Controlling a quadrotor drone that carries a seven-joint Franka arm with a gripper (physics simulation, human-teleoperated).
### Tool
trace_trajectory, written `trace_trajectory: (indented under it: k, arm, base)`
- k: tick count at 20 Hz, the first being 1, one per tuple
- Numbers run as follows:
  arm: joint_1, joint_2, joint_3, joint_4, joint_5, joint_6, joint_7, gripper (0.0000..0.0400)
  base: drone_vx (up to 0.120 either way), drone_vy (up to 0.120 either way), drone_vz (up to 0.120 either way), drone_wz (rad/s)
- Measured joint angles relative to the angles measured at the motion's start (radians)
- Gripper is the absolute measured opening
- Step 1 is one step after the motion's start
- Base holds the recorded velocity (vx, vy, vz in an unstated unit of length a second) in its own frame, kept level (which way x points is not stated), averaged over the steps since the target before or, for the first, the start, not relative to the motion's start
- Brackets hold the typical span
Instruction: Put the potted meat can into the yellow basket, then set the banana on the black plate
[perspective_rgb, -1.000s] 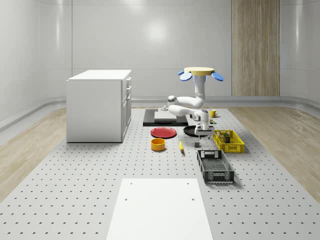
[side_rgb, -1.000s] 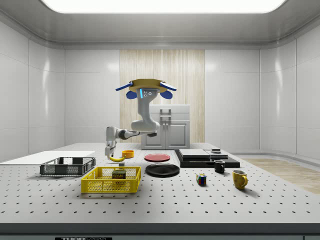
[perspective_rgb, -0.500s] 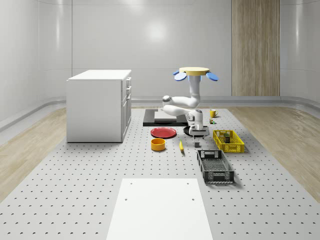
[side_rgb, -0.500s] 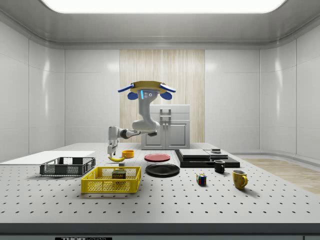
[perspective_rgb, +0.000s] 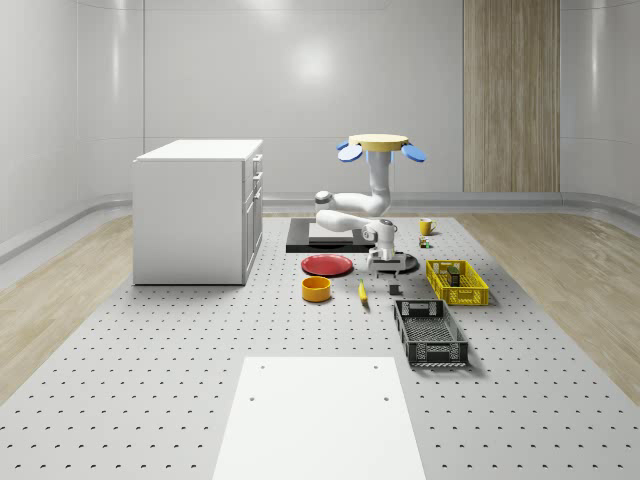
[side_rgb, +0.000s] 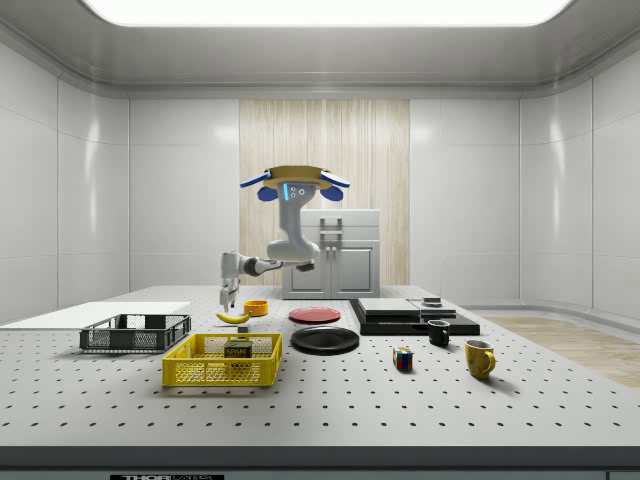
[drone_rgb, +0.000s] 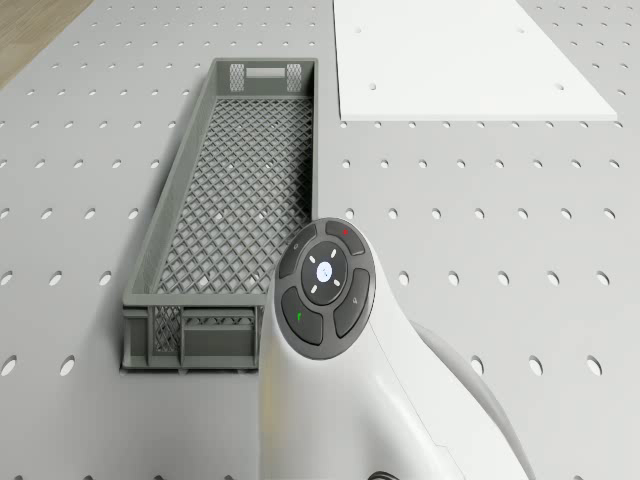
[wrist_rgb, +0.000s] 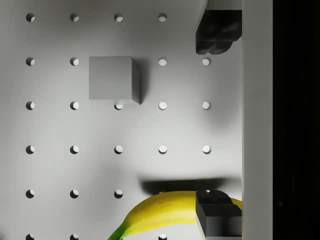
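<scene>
The drone (perspective_rgb: 377, 145) hovers above the perforated table (perspective_rgb: 200, 350), roughly over the black plate (side_rgb: 325, 339), its white arm (perspective_rgb: 345, 201) bending down and outward. In the side view the gripper (side_rgb: 228, 303) hangs just above the banana (side_rgb: 234, 317), not touching it as far as can be told. From the wrist, the two dark fingertips (wrist_rgb: 218, 31) stand wide apart with nothing between them; one fingertip overlaps the banana's (wrist_rgb: 165, 212) end in the picture and the fruit lies flat on the table, green stem pointing away. A small grey cube (wrist_rgb: 112, 78) sits on the table nearby, apart from the banana. The potted meat can (side_rgb: 238, 351) is already inside the yellow basket (side_rgb: 222, 362), label showing through the mesh. In the whole-scene view the banana (perspective_rgb: 362, 292) lies between the orange bowl (perspective_rgb: 317, 289) and the dark grey crate (perspective_rgb: 430, 332), with the red plate (perspective_rgb: 328, 265) just behind. The drone camera looks past the arm's wrist at the grey crate (drone_rgb: 235, 200) and a white board (drone_rgb: 460, 60) beyond it. Off toward the side view's right sit a puzzle cube (side_rgb: 402, 358), a black mug (side_rgb: 438, 333) and a yellow mug (side_rgb: 479, 358). A white cabinet (perspective_rgb: 198, 210) stands at the whole-scene view's left.
</scene>
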Motion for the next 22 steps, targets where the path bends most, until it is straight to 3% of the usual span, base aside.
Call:
trace_trajectory:
  k: [10, 17, 22]
  arm:
    - [0.000, -0.001, 0.000, 0.000, 0.001, 0.001, 0.000, 0.0400]
    - [-0.001, -0.002, 0.000, 0.000, 0.001, 0.002, 0.001, 0.0400]
    - [-0.001, -0.003, 0.000, 0.000, 0.001, 0.003, 0.001, 0.0400]
  base:
    - [0.000, -0.120, -0.104, 0.000]
    - [0.000, -0.120, -0.006, 0.000]
    - [0.000, -0.032, 0.000, 0.000]
